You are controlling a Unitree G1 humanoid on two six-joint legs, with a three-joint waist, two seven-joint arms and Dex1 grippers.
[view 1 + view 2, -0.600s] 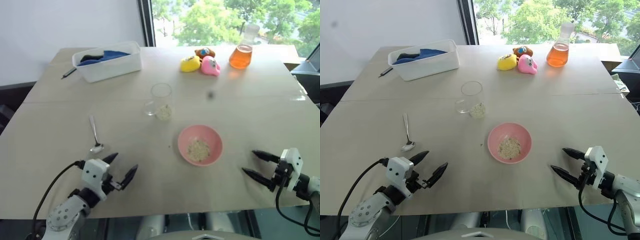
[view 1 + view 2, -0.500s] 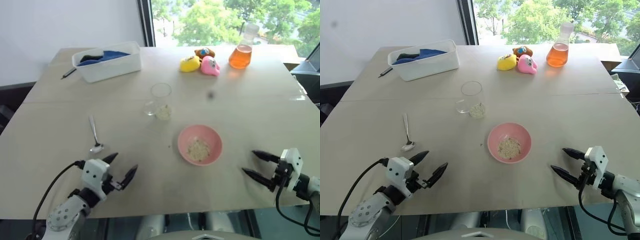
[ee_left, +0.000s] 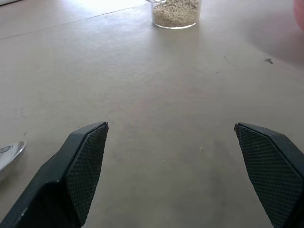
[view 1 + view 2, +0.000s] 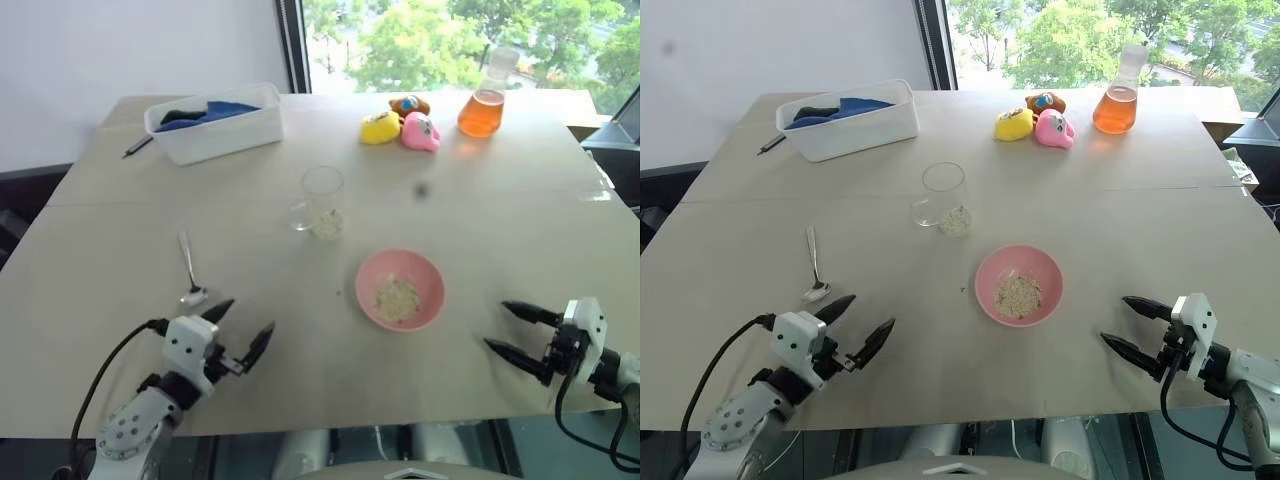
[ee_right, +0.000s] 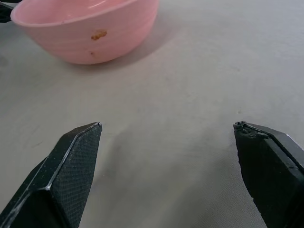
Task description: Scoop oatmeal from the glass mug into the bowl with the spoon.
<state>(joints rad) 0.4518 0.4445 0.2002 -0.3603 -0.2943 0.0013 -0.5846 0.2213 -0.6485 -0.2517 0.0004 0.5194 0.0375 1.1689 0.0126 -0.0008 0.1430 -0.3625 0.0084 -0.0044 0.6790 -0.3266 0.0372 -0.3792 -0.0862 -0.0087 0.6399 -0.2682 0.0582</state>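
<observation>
The clear glass mug (image 4: 322, 203) stands mid-table with pale oatmeal (image 3: 175, 12) in its bottom. Nearer me sits the pink bowl (image 4: 400, 290), holding a small heap of oatmeal (image 4: 396, 297). The silver spoon (image 4: 189, 268) lies flat on the table to the left, head toward me. My left gripper (image 4: 240, 329) hovers open and empty at the near left, just short of the spoon's head. My right gripper (image 4: 511, 328) is open and empty at the near right, right of the bowl (image 5: 85, 28).
A white plastic tub (image 4: 214, 122) with blue cloth sits at the far left, a dark pen-like stick (image 4: 138, 146) beside it. Three small toys (image 4: 402, 122) and a flask of orange liquid (image 4: 483, 103) stand at the far edge. The table's front edge is just below both grippers.
</observation>
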